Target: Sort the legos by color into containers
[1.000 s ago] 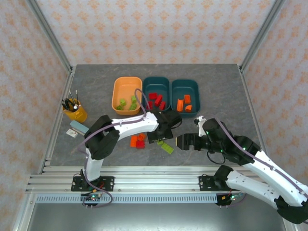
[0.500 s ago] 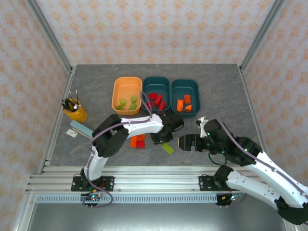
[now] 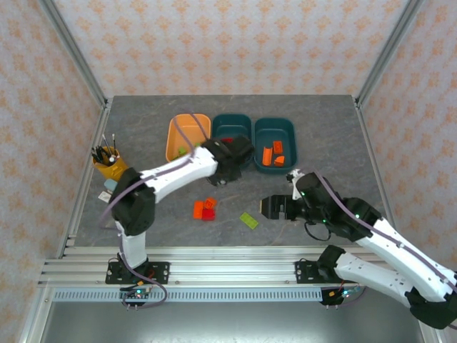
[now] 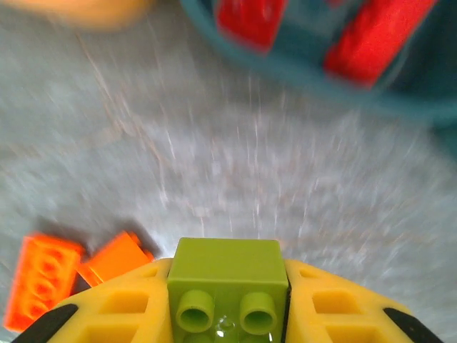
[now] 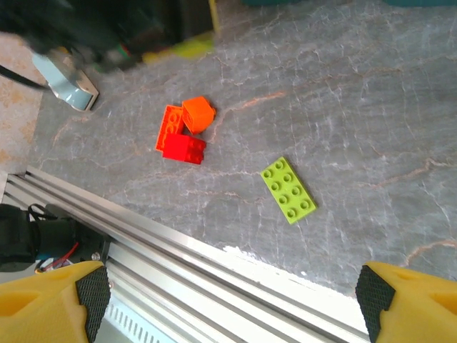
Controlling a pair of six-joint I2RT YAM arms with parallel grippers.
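Grey bench [image 3: 325,125]: left pincer [image 4: 228,314] pinches green brick [image 4: 227,264]; best carry it left, fully over the orange tray [image 3: 184,132], release low. Right pincer [image 5: 232,293] spread above near bench.

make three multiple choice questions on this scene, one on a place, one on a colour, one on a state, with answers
1. Where does the flat green plate lie?
A. in the light orange tray
B. on the table, apart from the orange and red cluster
C. in a teal tray

2. What colour is the brick in the left gripper?
A. red
B. orange
C. lime green

3. How is the right gripper?
A. open, holding nothing
B. shut on a red brick
C. shut on the plate

Answers:
1 B, the right wrist view shows it alone on bare table.
2 C, the left wrist view shows green studs between the yellow fingers.
3 A, its fingers stand far apart with nothing between them.
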